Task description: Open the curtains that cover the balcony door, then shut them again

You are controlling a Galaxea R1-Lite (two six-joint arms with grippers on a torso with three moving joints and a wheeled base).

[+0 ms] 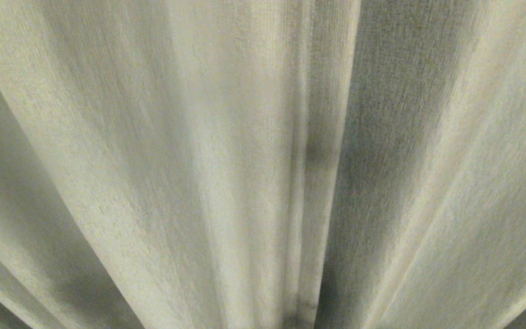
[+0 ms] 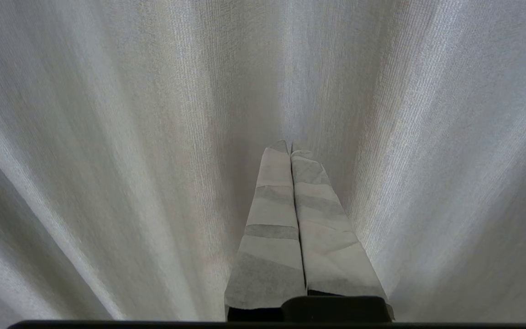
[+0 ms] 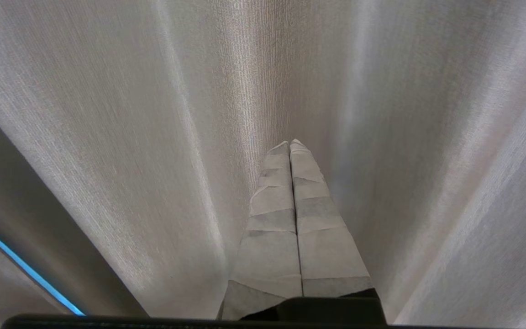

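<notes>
The cream-beige, finely ribbed woven curtains [image 1: 226, 151] fill the whole view, their soft pleats running lengthwise from twelve to six o'clock. The tape-wrapped left tool [image 2: 290, 148] and right tool [image 3: 289, 145] are both pinched closed, empty, tips toward the fabric.

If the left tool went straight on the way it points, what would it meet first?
Probably the curtains: pleated fabric fills the view ahead of the shut left tool. Whether its tips already touch the fabric is unclear.

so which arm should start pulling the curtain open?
Hard to call. Left pincer and right pincer are both shut, pointing into curtain folds. Slight edge right: a bright gap shows beside it.
</notes>
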